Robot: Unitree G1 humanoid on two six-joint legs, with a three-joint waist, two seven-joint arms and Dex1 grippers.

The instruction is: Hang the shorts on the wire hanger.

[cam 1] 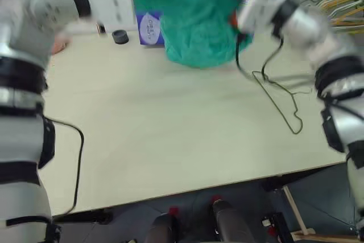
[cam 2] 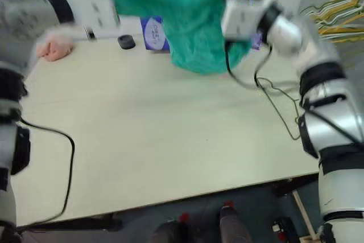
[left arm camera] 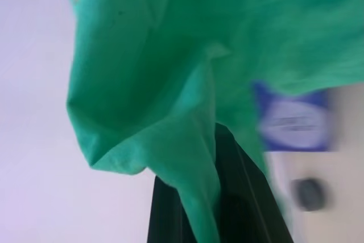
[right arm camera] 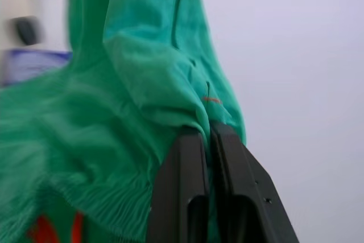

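- Grippers both pinch the shorts: the right gripper clamps a fold, the left gripper nips an edge.
- Shorts hang lifted above the table, over its far side.
- Wire hanger lies flat on the table, beside them toward the right arm.
- Blue box stands behind the shorts.

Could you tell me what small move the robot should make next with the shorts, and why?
Probably bring the shorts nearer the robot and lay them flat on the table, left of the wire hanger. Both the left gripper and right gripper are shut on them, held above the table, while the hanger lies flat, untouched.
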